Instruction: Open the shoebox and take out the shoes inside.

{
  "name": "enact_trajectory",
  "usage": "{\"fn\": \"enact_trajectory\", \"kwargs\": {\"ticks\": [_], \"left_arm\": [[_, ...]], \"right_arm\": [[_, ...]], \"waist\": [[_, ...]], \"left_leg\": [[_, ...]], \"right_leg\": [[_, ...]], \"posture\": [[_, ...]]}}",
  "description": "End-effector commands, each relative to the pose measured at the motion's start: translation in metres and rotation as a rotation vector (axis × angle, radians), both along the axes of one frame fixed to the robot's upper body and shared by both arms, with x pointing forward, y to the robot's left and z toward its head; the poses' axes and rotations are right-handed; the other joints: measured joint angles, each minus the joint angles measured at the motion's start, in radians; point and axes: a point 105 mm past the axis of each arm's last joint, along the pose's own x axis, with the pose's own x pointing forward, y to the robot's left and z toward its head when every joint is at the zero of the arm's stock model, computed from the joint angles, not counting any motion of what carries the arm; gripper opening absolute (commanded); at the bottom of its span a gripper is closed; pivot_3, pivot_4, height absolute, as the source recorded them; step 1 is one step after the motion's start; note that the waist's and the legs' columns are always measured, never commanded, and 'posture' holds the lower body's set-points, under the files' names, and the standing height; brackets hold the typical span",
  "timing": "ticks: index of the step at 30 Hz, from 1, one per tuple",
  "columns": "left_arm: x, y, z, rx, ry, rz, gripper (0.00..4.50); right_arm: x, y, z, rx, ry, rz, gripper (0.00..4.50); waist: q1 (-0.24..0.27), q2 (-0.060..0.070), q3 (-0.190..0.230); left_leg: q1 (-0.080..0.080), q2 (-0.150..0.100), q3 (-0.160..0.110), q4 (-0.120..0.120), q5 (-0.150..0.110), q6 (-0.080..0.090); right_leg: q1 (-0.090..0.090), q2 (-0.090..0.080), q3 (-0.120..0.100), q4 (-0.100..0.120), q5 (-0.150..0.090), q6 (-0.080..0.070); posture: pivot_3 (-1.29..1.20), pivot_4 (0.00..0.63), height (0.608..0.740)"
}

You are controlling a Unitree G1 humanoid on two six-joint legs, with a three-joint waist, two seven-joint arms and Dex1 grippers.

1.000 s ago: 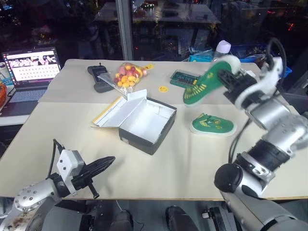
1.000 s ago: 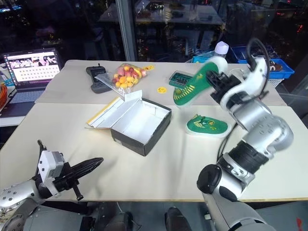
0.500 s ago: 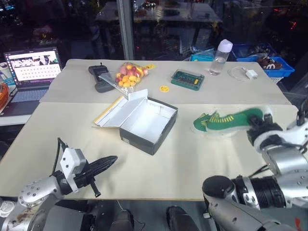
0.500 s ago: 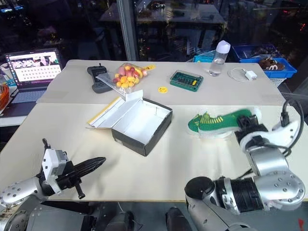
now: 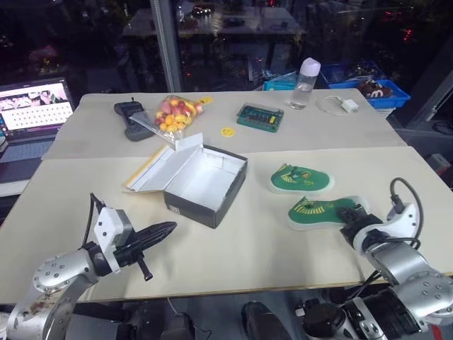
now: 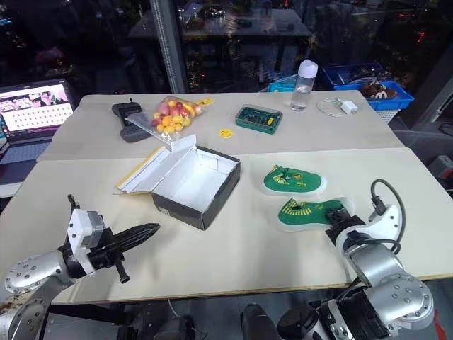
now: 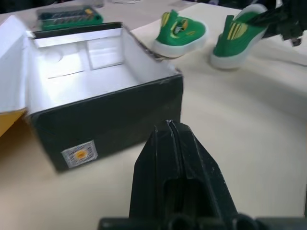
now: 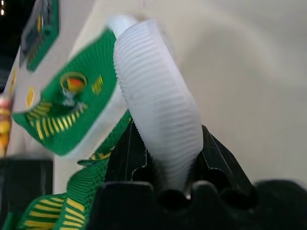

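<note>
Green shoe (image 5: 318, 211) heel pinched in right pincer (image 5: 352, 217); left pincer (image 5: 164, 229) closed, empty.

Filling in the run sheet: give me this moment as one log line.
shoebox: open, empty | first shoe: on table | second shoe: gripped by right gripper at table | left gripper: shut, idle

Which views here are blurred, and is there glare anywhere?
Right wrist view: the held shoe fills the near field and looks soft. Left wrist view: the shoebox is a little soft, the left gripper sharper. Eye views: sharp table; lights reflect in the dark window behind.
</note>
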Motion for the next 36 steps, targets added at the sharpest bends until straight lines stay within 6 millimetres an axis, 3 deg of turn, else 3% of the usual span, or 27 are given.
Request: {"fn": "enact_trajectory", "kwargs": {"ticks": [1, 2, 4, 7, 13, 20, 24, 29, 36], "left_arm": [[-0.002, -0.008, 0.010, -0.003, -0.039, -0.018, 0.00], [-0.002, -0.008, 0.010, -0.003, -0.039, -0.016, 0.00], [-0.003, -0.008, 0.009, -0.005, -0.038, -0.011, 0.00], [-0.005, -0.007, 0.008, -0.005, -0.036, -0.009, 0.00], [-0.006, -0.006, 0.005, -0.007, -0.035, 0.000, 0.00], [-0.005, -0.001, 0.002, -0.008, -0.034, 0.011, 0.00], [-0.006, 0.003, 0.001, -0.011, -0.028, 0.014, 0.00], [-0.006, 0.005, -0.001, -0.013, -0.024, 0.009, 0.00], [-0.008, 0.001, -0.003, -0.014, -0.024, -0.001, 0.00]], "right_arm": [[0.023, 0.069, -0.017, 0.201, 0.002, 0.205, 0.77], [0.026, 0.070, -0.015, 0.196, -0.005, 0.213, 0.77], [0.032, 0.072, -0.012, 0.194, -0.021, 0.222, 1.65], [0.039, 0.074, -0.008, 0.210, -0.049, 0.223, 2.46], [0.047, 0.077, -0.002, 0.184, -0.076, 0.250, 4.49], [0.029, 0.041, -0.002, -0.069, -0.012, 0.300, 4.49], [0.007, 0.012, -0.003, -0.208, 0.062, 0.388, 4.49], [-0.007, -0.021, 0.002, -0.307, 0.113, 0.417, 4.49], [-0.008, -0.035, 0.009, -0.311, 0.102, 0.376, 4.49]], "waist": [[-0.010, -0.001, -0.001], [-0.018, -0.003, -0.002], [-0.030, -0.004, -0.002], [-0.041, -0.004, -0.003], [-0.048, -0.005, -0.003], [-0.040, -0.005, -0.003], [-0.010, -0.005, -0.003], [0.036, -0.005, -0.003], [0.062, -0.005, -0.003]], "left_leg": [[0.000, 0.000, 0.000, 0.000, 0.000, 0.000], [0.000, 0.001, 0.000, 0.000, 0.000, 0.000], [0.000, 0.001, 0.000, 0.000, 0.000, 0.000], [0.001, 0.001, 0.000, -0.001, 0.000, 0.000], [0.000, 0.001, 0.000, -0.001, 0.000, 0.000], [0.000, 0.000, 0.000, -0.006, 0.000, 0.000], [-0.001, 0.000, 0.000, -0.010, 0.000, 0.000], [-0.003, -0.001, 0.000, -0.015, 0.000, 0.000], [-0.004, -0.003, 0.002, -0.013, -0.001, 0.001]], "right_leg": [[0.000, 0.000, 0.000, 0.000, 0.000, 0.000], [0.000, 0.001, 0.000, 0.000, 0.000, 0.000], [0.000, 0.001, 0.001, 0.000, 0.000, 0.000], [-0.001, 0.001, 0.001, 0.000, 0.002, -0.002], [-0.001, 0.001, 0.001, -0.003, 0.002, -0.002], [-0.001, 0.000, 0.001, -0.006, 0.002, -0.002], [-0.001, 0.000, 0.001, -0.009, 0.000, 0.000], [-0.001, -0.002, 0.000, -0.015, 0.000, 0.004], [-0.001, -0.004, 0.001, -0.019, 0.002, 0.009]], "posture": [[0.00, 0.150, 0.703], [0.00, 0.150, 0.703], [0.00, 0.150, 0.703], [0.00, 0.150, 0.703], [0.00, 0.150, 0.703], [0.00, 0.150, 0.703], [0.00, 0.150, 0.703], [0.00, 0.150, 0.703], [0.00, 0.150, 0.703]]}}
